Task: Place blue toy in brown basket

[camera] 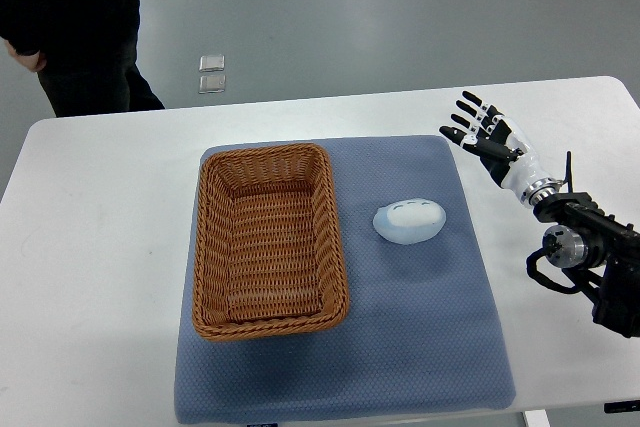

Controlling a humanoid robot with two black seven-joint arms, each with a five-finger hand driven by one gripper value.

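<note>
While the right hand stands over the bare white counter with its fingers spread and nothing in its grasp, we find the task at its opening step: the approach to the toy has not yet closed. The hand's arm enters from the right edge, and the hand sits off the blue mat, just beyond the mat's far right corner.

The blue toy, a pale rounded oval, lies on the mat, apart from the hand, nearer the robot than the fingertips and toward the basket side of them. We note no contact between hand and toy. The brown basket stands on the same mat beyond the toy as seen from the hand, its near wall just beside the toy but not touching it. We can see nothing in the basket. The left hand is not in view. A person in dark clothing stands at the far side of the counter, well apart from the hand.

In our judgement, the next move calls for the hand to travel over the mat until it is above the toy, descend with the fingers kept wide, and close around the rounded body. The toy's smooth curved form may slip under a shallow pinch, so a grip low on its sides appears advisable before any lift toward the basket.
</note>
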